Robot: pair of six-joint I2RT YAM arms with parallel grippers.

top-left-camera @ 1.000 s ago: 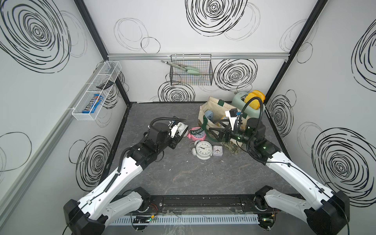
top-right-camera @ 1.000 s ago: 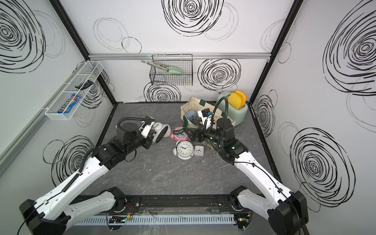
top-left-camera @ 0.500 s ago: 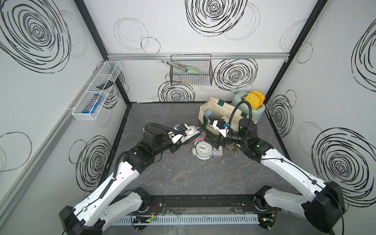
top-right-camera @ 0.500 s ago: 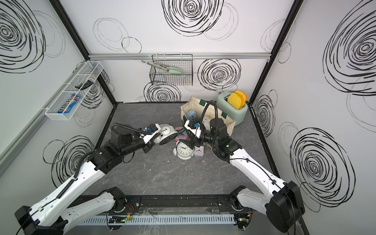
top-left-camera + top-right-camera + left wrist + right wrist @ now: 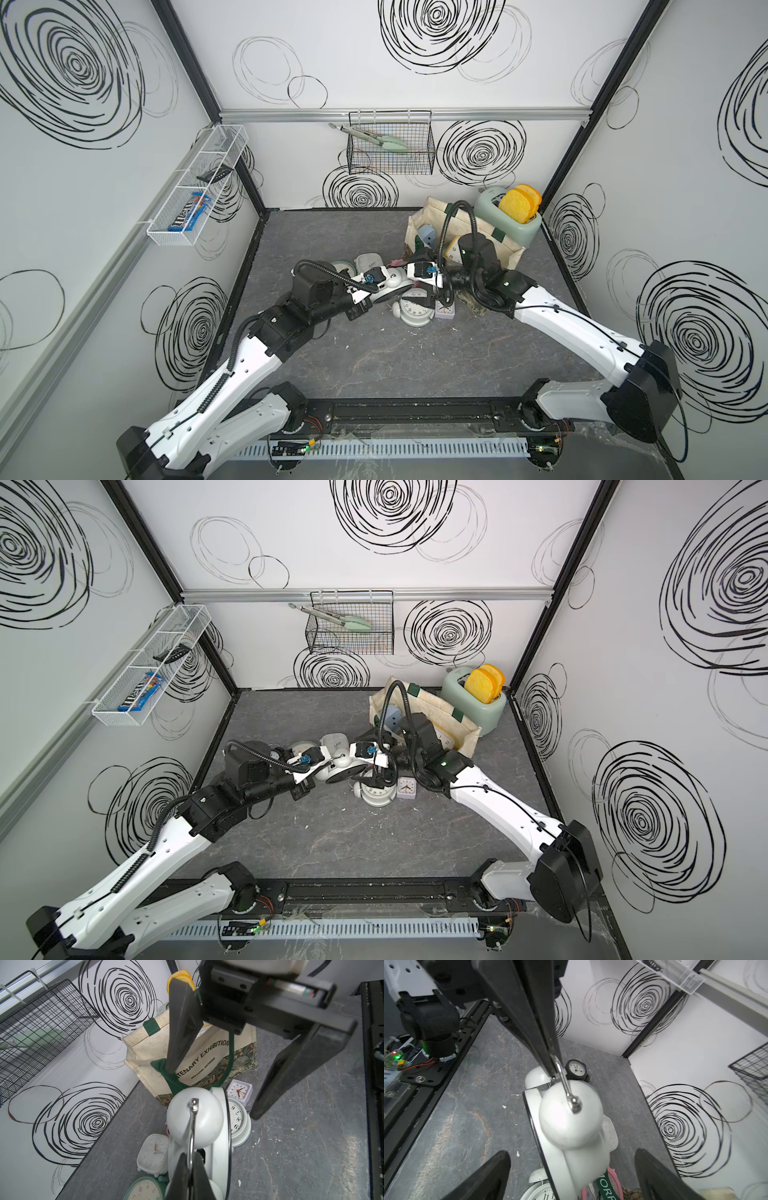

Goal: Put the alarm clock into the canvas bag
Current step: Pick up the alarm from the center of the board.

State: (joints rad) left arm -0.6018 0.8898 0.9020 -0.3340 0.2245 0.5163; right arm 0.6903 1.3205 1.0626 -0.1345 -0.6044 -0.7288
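Observation:
A white twin-bell alarm clock (image 5: 197,1122) hangs by its metal top handle from my left gripper (image 5: 192,1159), which is shut on that handle. In both top views the clock (image 5: 392,284) (image 5: 338,766) is above the table's middle, left of the canvas bag (image 5: 509,251) (image 5: 453,717). My right gripper (image 5: 572,1154) is open, one finger on each side of the clock's body (image 5: 571,1122), not touching it. The cream canvas bag (image 5: 207,1057) stands upright behind, its dark green handle draped forward.
Several other clocks lie below: a white round one (image 5: 411,311), a lilac square one (image 5: 444,309), a cream one (image 5: 153,1153), a green one (image 5: 143,1190), a small black one (image 5: 576,1069). A mint toaster (image 5: 507,216) stands behind the bag. A wire basket (image 5: 390,151) hangs on the back wall.
My left gripper has carried the white clock slightly right and toward the table's front. My right gripper has swung left, away from the bag, and now straddles the clock.

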